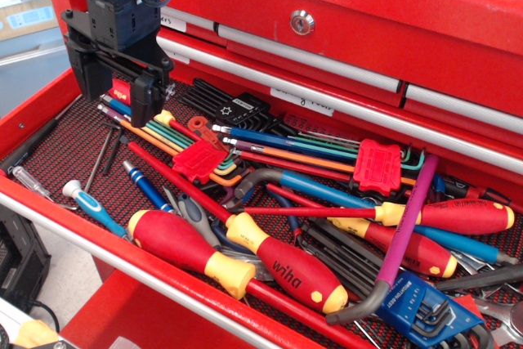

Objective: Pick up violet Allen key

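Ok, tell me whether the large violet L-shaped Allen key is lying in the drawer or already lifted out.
Lying in the drawer. The violet Allen key rests across the screwdrivers, and the gripper hangs far to its left.

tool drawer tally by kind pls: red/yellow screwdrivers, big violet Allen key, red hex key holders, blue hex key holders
Red/yellow screwdrivers: 5
Violet Allen key: 1
Red hex key holders: 2
Blue hex key holder: 1
Total: 9
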